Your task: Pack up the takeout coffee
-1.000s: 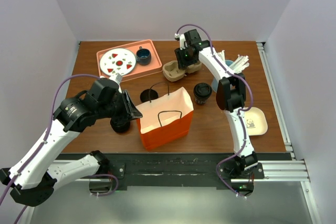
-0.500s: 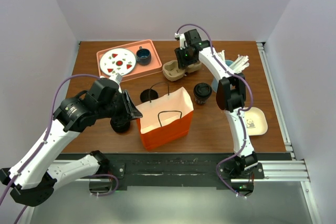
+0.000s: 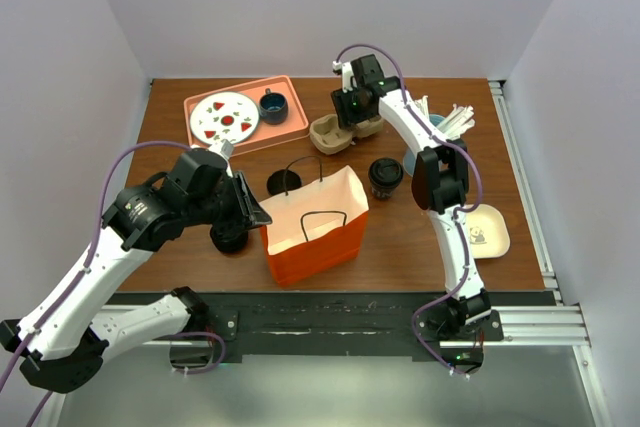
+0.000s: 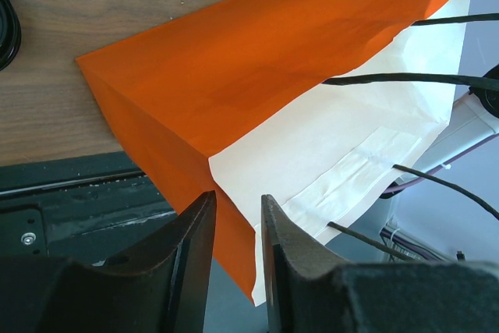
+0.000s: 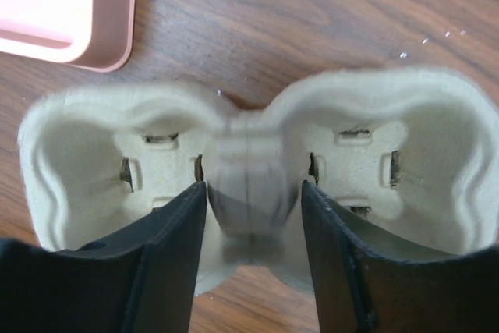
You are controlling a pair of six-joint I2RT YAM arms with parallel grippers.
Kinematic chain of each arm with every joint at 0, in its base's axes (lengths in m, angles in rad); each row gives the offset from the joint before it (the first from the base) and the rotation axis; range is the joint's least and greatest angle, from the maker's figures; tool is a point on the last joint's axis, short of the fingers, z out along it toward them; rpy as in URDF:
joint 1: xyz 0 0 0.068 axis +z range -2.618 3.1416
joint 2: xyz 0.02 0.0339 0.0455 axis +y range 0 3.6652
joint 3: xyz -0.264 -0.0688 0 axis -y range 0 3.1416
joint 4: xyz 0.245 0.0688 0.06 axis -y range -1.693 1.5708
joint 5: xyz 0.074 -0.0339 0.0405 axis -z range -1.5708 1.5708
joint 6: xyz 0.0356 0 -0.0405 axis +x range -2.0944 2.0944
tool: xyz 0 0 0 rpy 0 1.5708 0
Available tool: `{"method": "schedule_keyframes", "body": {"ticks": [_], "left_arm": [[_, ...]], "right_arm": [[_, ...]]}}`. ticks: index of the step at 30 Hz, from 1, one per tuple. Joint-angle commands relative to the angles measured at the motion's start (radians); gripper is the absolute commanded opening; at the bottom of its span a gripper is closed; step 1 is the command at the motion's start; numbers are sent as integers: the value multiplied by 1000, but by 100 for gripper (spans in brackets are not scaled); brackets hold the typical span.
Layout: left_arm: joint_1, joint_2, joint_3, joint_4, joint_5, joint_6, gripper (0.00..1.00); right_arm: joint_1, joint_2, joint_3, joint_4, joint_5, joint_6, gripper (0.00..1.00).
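The takeout coffee (image 3: 385, 175), a dark cup with a black sip lid, stands right of the orange paper bag (image 3: 315, 232). My left gripper (image 3: 260, 215) is at the bag's left rim. In the left wrist view its fingers (image 4: 238, 200) straddle the rim edge of the bag (image 4: 234, 83), one outside and one inside, with a narrow gap between them. My right gripper (image 3: 350, 119) hovers over the pulp cup carrier (image 3: 345, 134). In the right wrist view its jaws (image 5: 253, 193) stand either side of the carrier's centre post (image 5: 249, 185), with small gaps showing.
A second dark cup (image 3: 229, 238) sits under my left arm, and a low black round piece (image 3: 283, 183) lies behind the bag. A pink tray (image 3: 292, 132) holds a plate (image 3: 224, 117) and a blue cup (image 3: 273, 105). A holder of stirrers (image 3: 445, 125) and a beige dish (image 3: 487, 232) are at the right.
The right gripper's jaws have spread a little around the carrier's post. The arms, bag and cups have not visibly moved.
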Motion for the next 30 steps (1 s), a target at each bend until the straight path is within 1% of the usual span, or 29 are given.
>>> {"method": "schedule_keyframes", "body": {"ticks": [1, 4, 5, 6, 8, 10, 11, 13, 25, 30], "left_arm": [[6, -4, 35, 27, 5, 30, 35], [6, -4, 37, 25, 6, 32, 35], [6, -4, 37, 24, 6, 33, 35], [6, -2, 39, 24, 6, 33, 35], [6, -2, 40, 20, 5, 37, 35], [4, -1, 43, 17, 3, 38, 35], [6, 1, 43, 17, 5, 40, 35], [4, 2, 43, 17, 3, 41, 35], [4, 4, 45, 11, 3, 46, 36], [6, 5, 46, 11, 0, 47, 36]], "right_arm": [[-5, -114, 16, 71, -9, -18, 57], [-5, -111, 11, 66, -9, -23, 51], [-4, -109, 11, 63, -9, -23, 47], [-4, -108, 9, 63, -9, -23, 46], [-4, -103, 11, 59, -10, -21, 47], [-4, -101, 12, 57, -15, -20, 51], [-4, -95, 12, 51, -18, -20, 55], [-5, -91, 22, 42, -20, -24, 56], [-5, -55, 14, 16, -32, -24, 53], [-4, -49, 5, 20, -36, -23, 55]]}}
